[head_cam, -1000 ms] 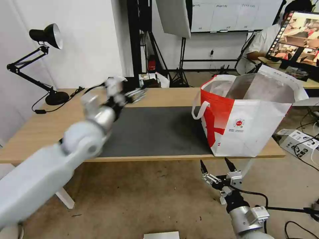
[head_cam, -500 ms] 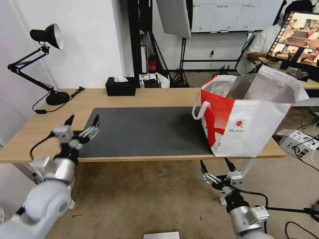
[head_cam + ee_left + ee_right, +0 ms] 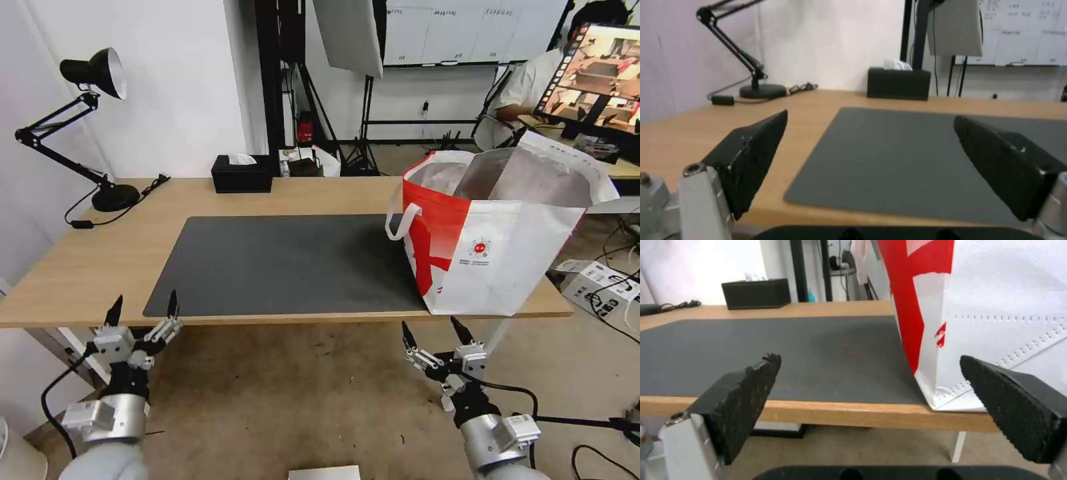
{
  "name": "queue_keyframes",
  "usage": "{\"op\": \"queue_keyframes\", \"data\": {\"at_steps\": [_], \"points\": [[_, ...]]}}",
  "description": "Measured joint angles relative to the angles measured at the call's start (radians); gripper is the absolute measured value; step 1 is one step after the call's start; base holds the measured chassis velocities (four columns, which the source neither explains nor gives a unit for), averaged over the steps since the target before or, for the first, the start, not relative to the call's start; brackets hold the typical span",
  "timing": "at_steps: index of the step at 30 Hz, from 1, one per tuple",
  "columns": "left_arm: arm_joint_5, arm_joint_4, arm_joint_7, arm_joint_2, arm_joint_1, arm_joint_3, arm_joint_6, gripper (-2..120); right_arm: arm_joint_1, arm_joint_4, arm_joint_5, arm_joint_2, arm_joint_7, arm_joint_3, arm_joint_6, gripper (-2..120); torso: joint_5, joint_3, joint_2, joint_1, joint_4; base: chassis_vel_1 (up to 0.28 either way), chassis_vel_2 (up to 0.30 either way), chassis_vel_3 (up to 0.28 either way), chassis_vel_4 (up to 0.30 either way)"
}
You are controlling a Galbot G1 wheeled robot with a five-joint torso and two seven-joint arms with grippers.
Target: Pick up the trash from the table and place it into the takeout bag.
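Both grippers hang just in front of the table's [image 3: 87, 267] near edge, above table height, empty: left gripper [image 3: 143, 311] fingers spread, right gripper [image 3: 433, 331] fingers spread. Takeout bag [image 3: 493, 253] stands upright on the table's right end, partly on the grey mat [image 3: 287, 263]; foil lining visible, contents can't tell. Black tissue box [image 3: 242, 179] at far edge.

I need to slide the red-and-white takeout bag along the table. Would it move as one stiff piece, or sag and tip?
The takeout bag would likely flex rather than move rigidly: its fabric-like walls bow and its rim is uneven. It stands tall with its base near the table front edge, so a high push might tip it; a low push seems safer. The loop handle hangs limp.
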State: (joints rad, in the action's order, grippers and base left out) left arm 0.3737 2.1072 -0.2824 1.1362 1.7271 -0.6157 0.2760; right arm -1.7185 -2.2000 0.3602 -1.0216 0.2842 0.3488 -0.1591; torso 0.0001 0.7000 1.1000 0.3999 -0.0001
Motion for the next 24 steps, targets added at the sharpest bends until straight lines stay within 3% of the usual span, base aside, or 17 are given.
{"op": "queue_keyframes", "data": {"at_steps": [24], "points": [[-0.038,-0.011,0.017,0.025,0.025,0.041,0.009,100,0.000,0.000,0.000,0.000,0.000,0.000,0.000,100,-0.0001,0.000,0.000,0.000,0.0001,0.000,0.000,0.000,0.000]]}}
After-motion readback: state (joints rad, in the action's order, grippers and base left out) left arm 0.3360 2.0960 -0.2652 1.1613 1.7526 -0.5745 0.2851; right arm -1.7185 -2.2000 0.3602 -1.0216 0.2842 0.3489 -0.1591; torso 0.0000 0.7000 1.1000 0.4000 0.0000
